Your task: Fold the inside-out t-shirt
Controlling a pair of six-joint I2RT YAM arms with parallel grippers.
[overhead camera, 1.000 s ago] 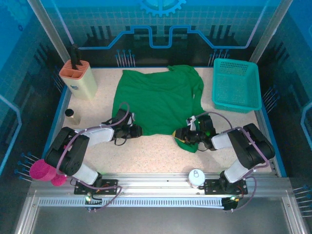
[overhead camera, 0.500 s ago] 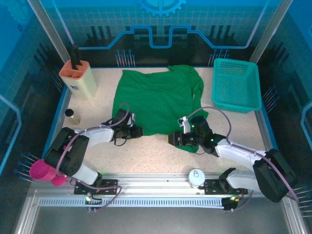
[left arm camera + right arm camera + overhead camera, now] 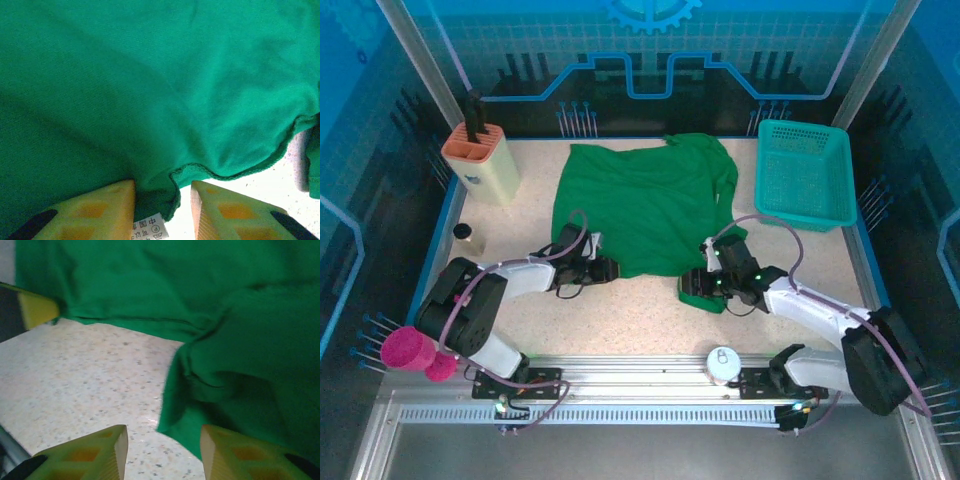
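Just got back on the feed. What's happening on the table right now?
Both arms are on the green t-shirt, spread unfolded on the table. The left gripper is at the near-left hem, open, with the edge and a small white label between its fingers. The right gripper is at the near-right corner, open, a bunched flap of cloth just ahead. No fold made yet.

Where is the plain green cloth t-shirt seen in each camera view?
Top external: plain green cloth t-shirt spread at table centre.
Left wrist: t-shirt across top and left.
Right wrist: t-shirt across top and right.
Shared landmark: its near hem on the speckled white tabletop.
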